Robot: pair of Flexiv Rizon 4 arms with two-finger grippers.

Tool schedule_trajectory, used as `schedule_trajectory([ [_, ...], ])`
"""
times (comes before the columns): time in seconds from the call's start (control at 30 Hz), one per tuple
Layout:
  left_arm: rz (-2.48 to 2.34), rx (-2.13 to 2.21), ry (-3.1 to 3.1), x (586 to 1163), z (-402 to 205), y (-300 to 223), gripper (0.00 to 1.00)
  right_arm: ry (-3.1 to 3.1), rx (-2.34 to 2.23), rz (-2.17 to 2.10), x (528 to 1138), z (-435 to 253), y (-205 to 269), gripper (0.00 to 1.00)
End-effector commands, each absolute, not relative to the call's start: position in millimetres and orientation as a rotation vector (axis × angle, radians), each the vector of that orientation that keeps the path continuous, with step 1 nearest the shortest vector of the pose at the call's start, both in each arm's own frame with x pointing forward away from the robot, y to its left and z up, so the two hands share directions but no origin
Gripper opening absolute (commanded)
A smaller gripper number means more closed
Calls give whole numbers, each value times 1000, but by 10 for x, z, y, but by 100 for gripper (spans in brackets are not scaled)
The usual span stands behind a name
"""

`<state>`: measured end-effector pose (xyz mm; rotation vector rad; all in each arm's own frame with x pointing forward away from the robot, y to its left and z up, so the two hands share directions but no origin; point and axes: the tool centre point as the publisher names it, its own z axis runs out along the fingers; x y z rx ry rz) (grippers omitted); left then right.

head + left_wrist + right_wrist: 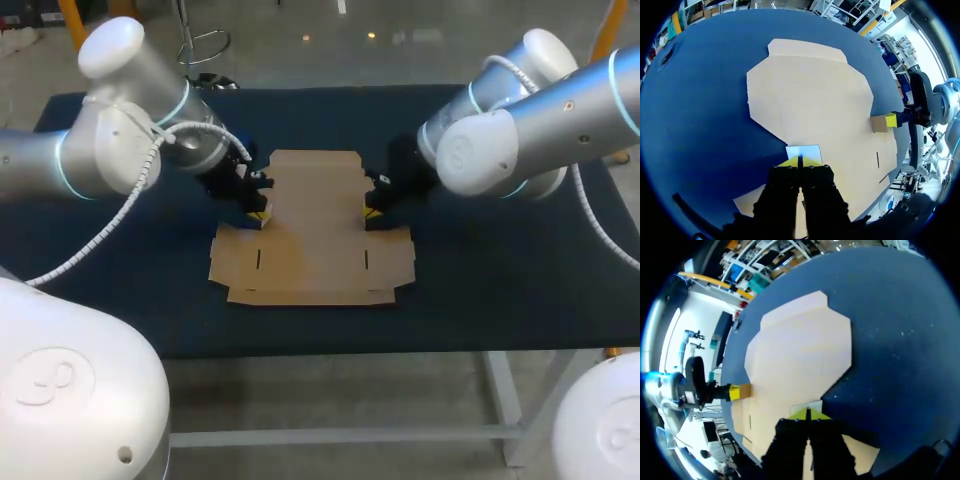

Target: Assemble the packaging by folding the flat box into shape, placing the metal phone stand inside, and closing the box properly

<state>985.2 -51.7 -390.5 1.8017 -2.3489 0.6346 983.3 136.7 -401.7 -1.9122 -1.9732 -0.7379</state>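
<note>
A dark blue table [480, 290] carries the box [315, 230], which lies near its middle, a little closer to the near edge than to the far one. The box is plain brown cardboard, still flat and unfolded, with creases marking its panels and two short slits in the wider part. Its long axis runs from the far edge toward the near edge. The narrower end, with a tongue cut off at its corners, points to the far edge. The broad end, with stepped flaps at both corners, points to the near edge. The left gripper [260, 213] is at the box's left side, about halfway along. Its yellow tips are pressed together on a small side flap [804, 151], which stands up from the table. The right gripper [372, 214] is opposite, at the right side, its fingers likewise pinched on the matching flap, which is also raised. Each wrist view looks across the flat cardboard [810, 95] [800, 350] to the other gripper [890, 120] [735, 392], which is holding its tab of cardboard.
</note>
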Motion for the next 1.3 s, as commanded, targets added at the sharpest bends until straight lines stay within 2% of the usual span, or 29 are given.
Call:
schedule_trajectory([
  [0.03, 613, 1815, -2358, 9856, -3897, -566, 0, -1983, -1928, -727, 9831, -4016, 1405, 0],
  [1.3, 547, 1846, -2370, 9879, -4048, -717, 0, -2029, -2043, -619, 9887, -4164, 1586, 0],
])
